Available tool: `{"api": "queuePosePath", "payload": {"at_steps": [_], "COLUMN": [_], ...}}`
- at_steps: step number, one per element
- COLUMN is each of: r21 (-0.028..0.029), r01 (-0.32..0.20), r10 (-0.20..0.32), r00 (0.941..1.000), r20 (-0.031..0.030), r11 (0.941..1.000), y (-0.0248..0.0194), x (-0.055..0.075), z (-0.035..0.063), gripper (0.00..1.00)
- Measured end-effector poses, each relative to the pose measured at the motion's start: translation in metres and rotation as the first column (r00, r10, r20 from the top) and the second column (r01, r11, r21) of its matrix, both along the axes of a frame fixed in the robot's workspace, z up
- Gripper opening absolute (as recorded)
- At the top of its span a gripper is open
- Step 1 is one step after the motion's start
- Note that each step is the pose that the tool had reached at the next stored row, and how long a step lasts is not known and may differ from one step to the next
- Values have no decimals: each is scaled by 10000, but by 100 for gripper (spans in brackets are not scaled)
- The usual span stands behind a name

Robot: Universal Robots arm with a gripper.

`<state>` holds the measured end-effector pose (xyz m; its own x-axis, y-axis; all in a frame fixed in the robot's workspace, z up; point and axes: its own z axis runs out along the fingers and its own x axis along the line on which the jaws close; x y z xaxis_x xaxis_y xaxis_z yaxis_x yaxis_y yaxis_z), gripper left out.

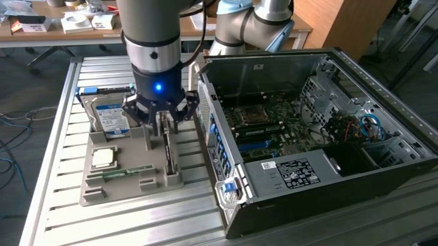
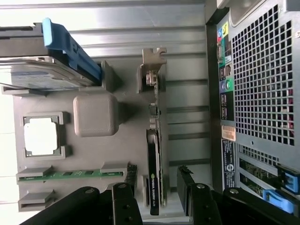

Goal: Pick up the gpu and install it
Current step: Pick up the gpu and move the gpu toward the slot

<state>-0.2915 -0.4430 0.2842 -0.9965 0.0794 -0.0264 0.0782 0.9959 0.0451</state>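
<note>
Exterior view: light is even, moderate and indoor, apparently from overhead. A soft sheen is carried by the slatted table (image 1: 123, 215), and no hard shadows are cast on it. The inside of the computer case (image 1: 287, 123) is left dim, with its far bays in deep shadow. A blue lamp (image 1: 159, 87) is seen glowing on the arm (image 1: 154, 46). The floor (image 1: 27, 138) is dark.

Wrist view: mostly well exposed. The table at the left edge and the processor (image 2: 41, 136) are washed to white. The pincer (image 2: 157, 171) is rendered near black. A faint shadow is thrown beside the grey block (image 2: 95, 115).
</note>
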Motion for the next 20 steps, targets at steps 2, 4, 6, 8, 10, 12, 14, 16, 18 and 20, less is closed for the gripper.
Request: {"api": "queuePosePath", "payload": {"at_steps": [2,4,6,8,10,12,14,16,18,20], "r21": [0,0,-1,-1,0,-1,0,-1,-1,-1], "r01": [0,0,0,0,0,0,0,0,0,0], "r10": [0,0,0,0,0,0,0,0,0,0], "r00": [10000,10000,10000,10000,10000,10000,10000,10000,10000,10000], "r20": [0,0,-1,-1,0,-1,0,0,-1,0], "r11": [10000,10000,10000,10000,10000,10000,10000,10000,10000,10000], "y": [0,0,0,0,0,0,0,0,0,0], "x": [0,0,0,0,0,0,0,0,0,0], "z": [-30,-62,-95,-128,-164,-195,-226,-257,-283,-301], "gripper": [47,47,47,47,47,47,47,47,47,47]}}
